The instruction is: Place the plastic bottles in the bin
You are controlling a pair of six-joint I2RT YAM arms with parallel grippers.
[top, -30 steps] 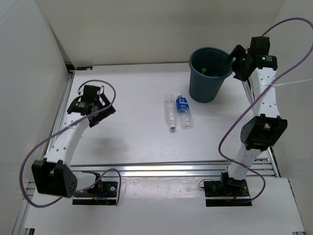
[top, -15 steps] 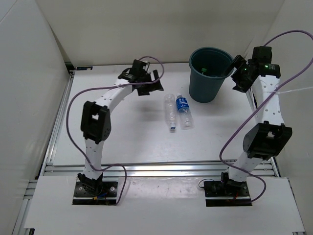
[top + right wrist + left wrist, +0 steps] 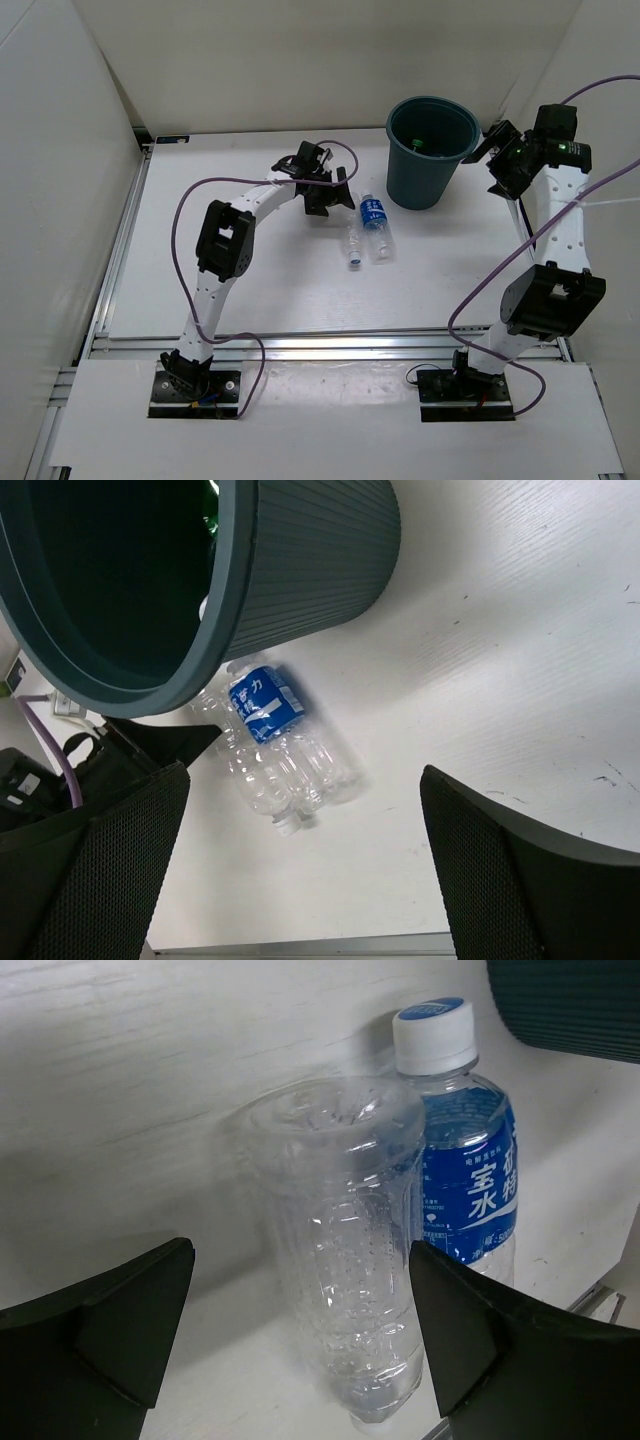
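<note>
Left jaws released, poised either side of plain clear bottle (image 3: 340,1260), no contact. Blue-label bottle (image 3: 465,1175) lies at its 3 o'clock, touching, on table (image 3: 250,270); both at 7 o'clock from bin (image 3: 425,185). Right jaws released, empty, at bin's 3 o'clock.

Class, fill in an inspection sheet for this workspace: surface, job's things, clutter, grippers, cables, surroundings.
Surface: white table, a few faint scuffs.
Job's things: clear bottle and blue-label bottle lie side by side, outside the bin; something green shows inside it.
Clutter: nothing seen.
Grippers: left gripper open, over the clear bottle; right gripper open, beside the bin's rim, holding nothing.
Cables: purple cables loop along both arms, off the bottles.
Surroundings: white walls; metal rails at the near edge.
</note>
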